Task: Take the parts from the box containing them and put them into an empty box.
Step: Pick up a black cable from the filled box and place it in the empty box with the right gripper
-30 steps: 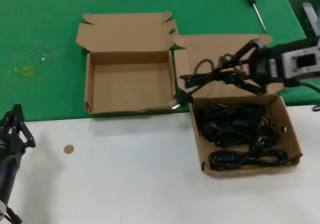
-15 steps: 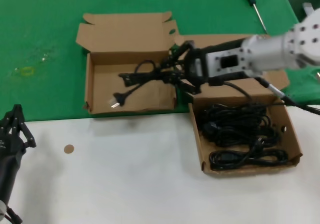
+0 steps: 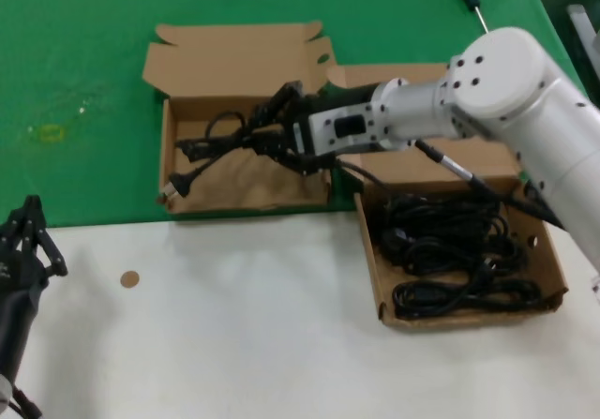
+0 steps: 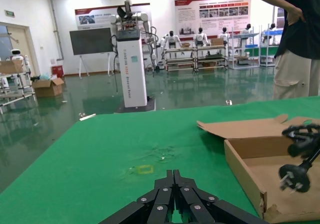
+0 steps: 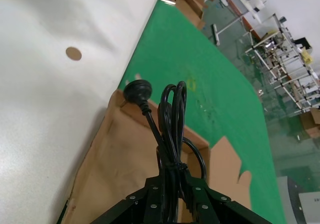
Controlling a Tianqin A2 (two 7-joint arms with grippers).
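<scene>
The left hand (image 3: 33,236) sits parked at the near left corner of the white desk (image 3: 234,325), its fingers drawn together to a point in the left wrist view. A small brown disc (image 3: 128,278) lies on the desk just beside it. To the right, the box containing the cords (image 3: 553,260) stands on the desk edge with several black power cords (image 3: 450,250) coiled inside. Farther back on the green mat (image 3: 84,53), the right hand (image 3: 267,133) reaches over the empty box (image 3: 244,180) and grips one looped cord (image 3: 211,138); its plug (image 3: 178,187) hangs low at the box's left wall. A black-handled screwdriver (image 3: 473,2) lies at the far right of the mat
</scene>
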